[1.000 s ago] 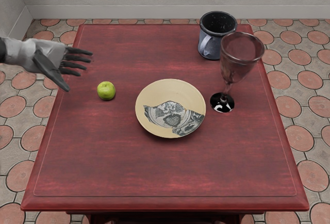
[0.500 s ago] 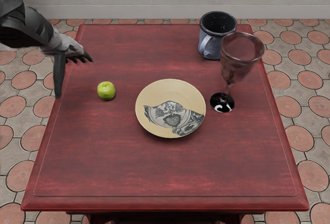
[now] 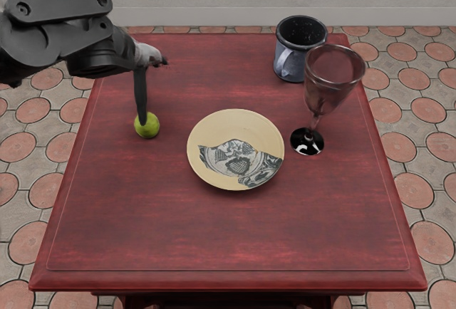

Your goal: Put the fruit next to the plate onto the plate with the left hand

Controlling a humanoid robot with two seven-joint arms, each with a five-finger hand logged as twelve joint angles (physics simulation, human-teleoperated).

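A small green apple (image 3: 148,127) lies on the red wooden table (image 3: 214,231), a short way left of the plate. The cream plate (image 3: 235,127) with a dark drawn pattern sits near the table's middle and has nothing on it. My left hand (image 3: 149,75) hangs above the apple, its arm reaching in from the upper left. One dark finger (image 3: 141,95) points straight down, and its tip reaches the apple's top from behind. The other fingers stretch to the right, uncurled. The hand holds nothing. My right arm is out of sight.
A tall, dark-tinted wine glass (image 3: 329,85) stands just right of the plate. Behind it, at the table's far right, is a dark grey mug (image 3: 299,38). A tiled floor surrounds the table.
The left arm has swung in from the table's left edge, and the hand has turned over. It now hovers over the apple with one finger pointing down. The apple and plate have not moved.
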